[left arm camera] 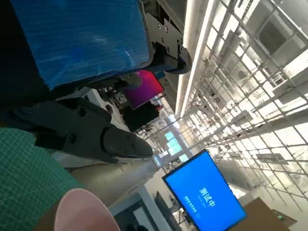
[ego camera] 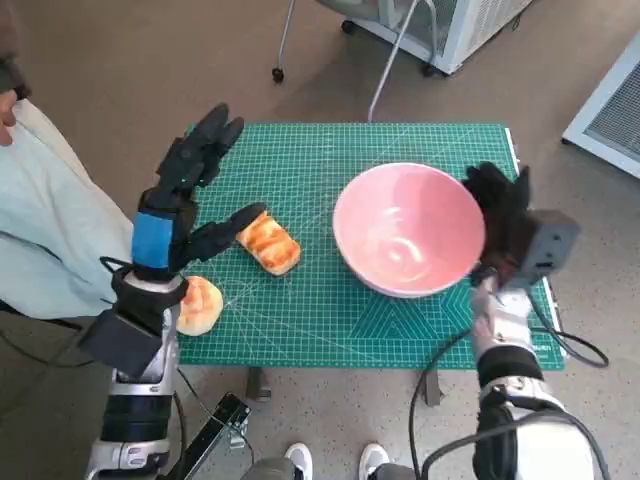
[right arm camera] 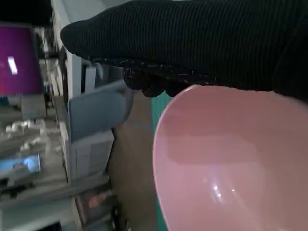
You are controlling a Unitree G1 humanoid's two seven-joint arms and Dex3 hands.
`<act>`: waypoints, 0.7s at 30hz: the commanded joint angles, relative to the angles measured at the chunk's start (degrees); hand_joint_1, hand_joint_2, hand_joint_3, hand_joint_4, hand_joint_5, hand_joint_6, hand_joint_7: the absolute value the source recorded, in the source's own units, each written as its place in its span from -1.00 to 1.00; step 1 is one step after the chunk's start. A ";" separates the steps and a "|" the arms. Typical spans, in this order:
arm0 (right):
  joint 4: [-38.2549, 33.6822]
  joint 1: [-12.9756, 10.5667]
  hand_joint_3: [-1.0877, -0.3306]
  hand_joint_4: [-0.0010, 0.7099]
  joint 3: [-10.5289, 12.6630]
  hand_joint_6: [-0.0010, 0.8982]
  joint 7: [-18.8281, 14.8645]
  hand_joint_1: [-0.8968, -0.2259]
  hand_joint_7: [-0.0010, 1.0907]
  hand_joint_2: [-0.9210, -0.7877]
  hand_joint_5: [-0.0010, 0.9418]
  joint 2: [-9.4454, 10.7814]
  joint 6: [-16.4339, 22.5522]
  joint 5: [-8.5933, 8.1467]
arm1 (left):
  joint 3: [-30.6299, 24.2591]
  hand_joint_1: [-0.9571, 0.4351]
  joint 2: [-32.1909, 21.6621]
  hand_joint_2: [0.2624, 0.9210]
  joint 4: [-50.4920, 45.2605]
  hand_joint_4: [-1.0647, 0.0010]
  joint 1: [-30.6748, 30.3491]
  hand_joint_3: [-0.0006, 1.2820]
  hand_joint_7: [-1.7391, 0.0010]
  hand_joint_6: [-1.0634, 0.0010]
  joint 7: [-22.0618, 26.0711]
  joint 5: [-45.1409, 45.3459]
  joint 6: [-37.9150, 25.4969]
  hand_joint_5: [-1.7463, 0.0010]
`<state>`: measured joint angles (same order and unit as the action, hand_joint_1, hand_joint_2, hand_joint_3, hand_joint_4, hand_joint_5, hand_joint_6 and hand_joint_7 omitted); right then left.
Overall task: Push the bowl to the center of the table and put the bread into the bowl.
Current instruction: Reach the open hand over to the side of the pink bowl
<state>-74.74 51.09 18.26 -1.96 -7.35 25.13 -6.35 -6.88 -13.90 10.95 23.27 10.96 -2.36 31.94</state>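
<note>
My gloved right hand (ego camera: 497, 205) presses spread fingers against the smooth pink bowl (ego camera: 408, 228), to push it; my left hand (ego camera: 190, 185) hovers released above the glazed bread (ego camera: 267, 242).

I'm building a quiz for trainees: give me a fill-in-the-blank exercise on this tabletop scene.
1. The big round bowl is coloured ____.
2. The table is covered by a gridded cutting mat coloured ____.
3. The gloved right hand rests against the bowl's ____ side.
4. The number of golden-brown bread pieces, one by the blue-taped left hand, is ____.

Missing: pink; green; right; two
</note>
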 commanded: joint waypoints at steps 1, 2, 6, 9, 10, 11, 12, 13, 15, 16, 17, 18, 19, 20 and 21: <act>-1.26 0.39 -0.47 -0.66 -0.46 -0.99 -0.25 0.13 -0.20 -1.00 -1.00 1.69 -1.83 0.66 | -0.60 -0.06 -0.70 1.00 -1.97 0.15 -1.24 -0.86 0.84 0.29 -0.26 -0.28 -0.47 1.00; -1.34 0.56 -0.47 -0.66 -0.54 -0.99 -0.15 0.12 -0.19 -1.00 -1.00 1.95 -2.01 0.69 | -0.70 -0.06 -0.72 1.00 -2.15 0.15 -1.46 -0.86 0.85 0.29 -0.30 -0.23 -0.46 1.00; -1.53 1.07 -0.48 -0.66 -0.83 -0.98 0.35 0.08 -0.17 -1.00 -1.00 2.65 -2.51 0.89 | -1.07 -0.06 -0.84 1.00 -2.20 0.17 -2.06 -0.86 0.86 0.28 -0.43 0.00 -0.13 1.00; -1.57 1.52 -0.50 -0.66 -0.97 -0.98 0.60 0.03 -0.16 -1.00 -0.99 2.90 -2.87 0.93 | -1.38 -0.05 -1.03 1.00 -1.94 0.18 -2.42 -0.86 0.87 0.28 -0.56 0.24 0.29 1.00; -1.58 1.66 -0.50 -0.66 -0.96 -0.99 0.58 0.02 -0.16 -1.00 -0.99 2.84 -3.02 0.88 | -1.54 -0.05 -1.16 1.00 -1.70 0.18 -2.53 -0.85 0.87 0.28 -0.60 0.31 0.49 1.00; -1.58 1.76 -0.51 -0.65 -0.95 -0.99 0.56 0.01 -0.15 -1.00 -0.99 2.80 -3.12 0.85 | -1.64 -0.05 -1.25 1.00 -1.55 0.19 -2.61 -0.85 0.87 0.28 -0.64 0.36 0.62 1.00; -1.51 1.88 -0.51 -0.65 -0.88 -0.99 0.48 0.01 -0.15 -1.00 -0.99 2.63 -3.13 0.75 | -1.86 -0.05 -1.48 1.00 -1.08 0.19 -2.66 -0.85 0.87 0.28 -0.70 0.46 0.92 1.00; -1.47 1.96 -0.51 -0.65 -0.84 -0.99 0.42 0.00 -0.15 -1.00 -0.99 2.50 -3.13 0.67 | -2.00 -0.05 -1.65 1.00 -0.75 0.19 -2.69 -0.85 0.87 0.28 -0.75 0.54 1.13 1.00; -1.31 2.23 -0.51 -0.64 -0.65 -0.98 0.28 0.00 -0.13 -1.00 -0.99 2.10 -2.95 0.46 | -2.40 -0.05 -2.14 1.00 0.14 0.20 -2.70 -0.86 0.88 0.28 -0.91 0.79 1.66 1.00; -1.23 2.36 -0.51 -0.64 -0.60 -0.98 0.18 -0.01 -0.13 -1.00 -0.99 1.82 -2.78 0.42 | -2.60 -0.05 -2.42 1.00 0.57 0.20 -2.68 -0.86 0.88 0.28 -1.03 0.98 1.89 1.00; -1.18 2.45 -0.51 -0.63 -0.56 -0.97 0.11 0.00 -0.12 -1.00 -0.98 1.62 -2.66 0.40 | -2.72 -0.06 -2.59 1.00 0.87 0.20 -2.66 -0.86 0.89 0.28 -1.12 1.12 2.06 1.00; -1.08 2.63 -0.51 -0.63 -0.35 -0.97 -0.16 0.01 -0.11 -1.00 -0.98 1.24 -2.48 0.20 | -2.94 -0.07 -2.95 1.00 1.35 0.20 -2.55 -0.85 0.89 0.28 -1.29 1.42 2.25 1.00; -1.01 2.76 -0.51 -0.63 -0.19 -0.97 -0.35 0.01 -0.11 -1.00 -0.98 0.97 -2.36 0.05 | -3.08 -0.08 -3.21 1.00 1.71 0.20 -2.46 -0.85 0.89 0.28 -1.43 1.63 2.42 1.00; -0.92 2.97 -0.51 -0.63 0.08 -0.97 -0.63 0.02 -0.11 -1.00 -0.98 0.60 -2.21 -0.22 | -3.23 -0.09 -3.57 1.00 2.13 0.20 -2.32 -0.85 0.90 0.28 -1.60 1.97 2.55 1.00; -0.86 3.11 -0.51 -0.63 0.27 -0.97 -0.82 0.02 -0.10 -1.00 -0.99 0.36 -2.11 -0.39 | -3.33 -0.10 -3.80 1.00 2.44 0.20 -2.22 -0.85 0.90 0.27 -1.72 2.21 2.68 1.00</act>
<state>-75.31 53.71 17.83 -2.08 -5.85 23.30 -6.46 -9.53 -16.36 12.31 21.13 9.97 -1.19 33.65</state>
